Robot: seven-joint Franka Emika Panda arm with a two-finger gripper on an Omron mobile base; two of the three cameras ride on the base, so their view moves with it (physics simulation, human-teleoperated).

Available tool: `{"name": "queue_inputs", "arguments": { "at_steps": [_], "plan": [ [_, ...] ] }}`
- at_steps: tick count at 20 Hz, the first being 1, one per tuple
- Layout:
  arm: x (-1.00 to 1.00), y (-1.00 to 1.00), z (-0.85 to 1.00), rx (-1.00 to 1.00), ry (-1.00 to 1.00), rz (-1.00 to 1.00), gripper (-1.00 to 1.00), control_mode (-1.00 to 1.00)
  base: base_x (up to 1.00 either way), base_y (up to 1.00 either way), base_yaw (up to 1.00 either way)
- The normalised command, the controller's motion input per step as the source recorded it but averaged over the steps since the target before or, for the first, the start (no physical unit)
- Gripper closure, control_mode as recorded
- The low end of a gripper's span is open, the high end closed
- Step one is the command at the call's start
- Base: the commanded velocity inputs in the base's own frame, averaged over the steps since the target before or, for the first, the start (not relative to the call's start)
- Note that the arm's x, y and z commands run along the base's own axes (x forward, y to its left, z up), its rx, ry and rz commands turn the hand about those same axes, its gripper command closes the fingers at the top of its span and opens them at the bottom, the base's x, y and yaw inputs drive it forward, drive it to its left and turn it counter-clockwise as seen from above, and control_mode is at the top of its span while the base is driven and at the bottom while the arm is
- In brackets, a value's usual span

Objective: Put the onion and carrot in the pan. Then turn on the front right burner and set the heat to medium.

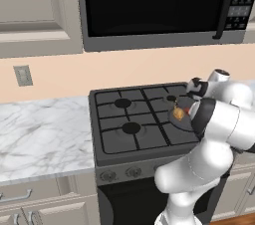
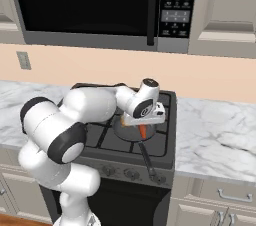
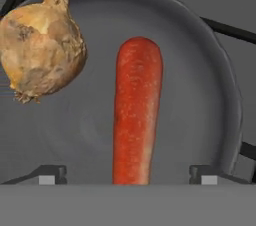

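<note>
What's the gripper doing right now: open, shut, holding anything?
Gripper: open, holding nothing; the orange-red carrot lies between its fingertips in the dark grey pan.

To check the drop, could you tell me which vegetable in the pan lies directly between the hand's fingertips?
The carrot, the long orange-red stick; the round onion sits off to one side.

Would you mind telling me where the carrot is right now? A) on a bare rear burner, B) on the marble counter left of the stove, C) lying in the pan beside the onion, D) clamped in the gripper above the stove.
C: the hand view shows the carrot lying in the pan beside the onion.
</note>
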Motion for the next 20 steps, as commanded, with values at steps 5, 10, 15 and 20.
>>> {"name": "queue_inputs", "arguments": {
  "at_steps": [5,10,15,20],
  "plan": [
    [-0.62,-0.41,0.25,0.15,-0.24,-0.05,-1.0,-1.0,0.0,0.0,0.0],
    [-0.54,-0.44,0.23,0.17,-0.22,-0.05,-1.0,-1.0,0.0,0.0,0.0],
    [-0.54,-0.39,0.06,0.18,-0.28,-0.04,-1.0,-1.0,0.0,0.0,0.0],
    [-0.52,-0.32,0.0,0.14,-0.28,-0.02,-1.0,-1.0,0.0,0.0,0.0]
  ]
}}
